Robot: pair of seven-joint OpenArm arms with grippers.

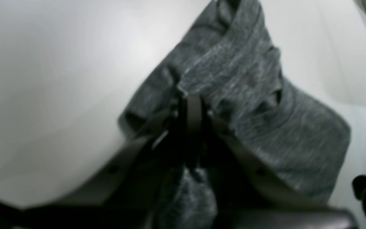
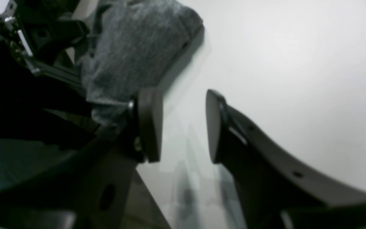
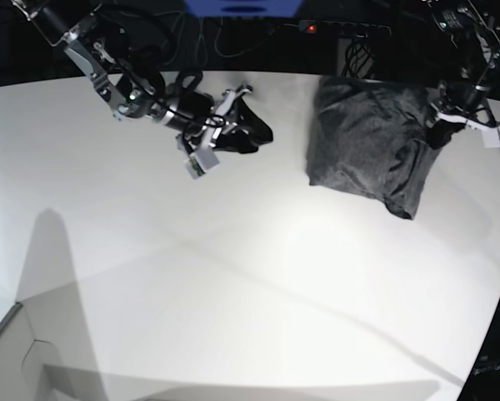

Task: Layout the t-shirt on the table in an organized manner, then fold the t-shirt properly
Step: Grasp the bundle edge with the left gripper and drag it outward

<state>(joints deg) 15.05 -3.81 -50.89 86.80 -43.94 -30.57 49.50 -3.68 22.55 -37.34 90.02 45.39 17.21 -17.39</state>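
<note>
Left hand (image 1: pixel 192 106): clamped on t-shirt (image 1: pixel 249 105) edge, ready to spread it | right hand (image 2: pixel 183 127): jaws apart, empty, over tabletop (image 3: pixel 233 276) | t-shirt: bunched, unfolded

Both arms are black with silvery metal joints and loops of black cable along their links. The right gripper (image 2: pixel 183 125) has two broad, flat, dark grey fingers with rounded tips and small screw holes down their curved backs. The left gripper (image 1: pixel 193 108) is equally dark, with slim matte fingers.
</note>
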